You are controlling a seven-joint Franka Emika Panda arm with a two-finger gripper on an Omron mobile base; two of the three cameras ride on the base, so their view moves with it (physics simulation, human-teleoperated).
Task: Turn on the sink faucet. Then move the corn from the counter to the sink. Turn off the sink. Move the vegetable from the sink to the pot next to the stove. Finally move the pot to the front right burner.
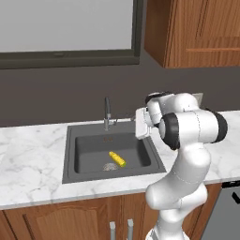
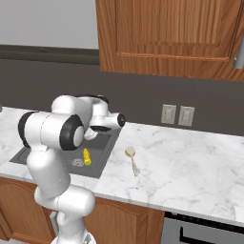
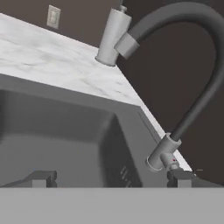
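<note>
Hovering with jaws spread wide, the gripper (image 3: 109, 178) faces the sink faucet (image 3: 183, 74), whose lever ahead apparently needs pushing off, since the corn (image 1: 117, 159) lies in the sink (image 1: 79, 150).

You are looking at the corn (image 1: 117, 159) lying in the sink (image 1: 84, 140) beside the drain (image 1: 110, 166), the sink faucet (image 1: 107, 114) standing behind the basin, a wooden spoon (image 2: 132, 159) resting on the counter (image 2: 190, 162) to the right.

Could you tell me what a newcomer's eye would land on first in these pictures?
Probably the corn, a bright yellow spot lying in the dark sink beside the round drain. Next, the white arm bending over the sink's right edge, its open gripper close to the sink faucet at the back rim.
</note>
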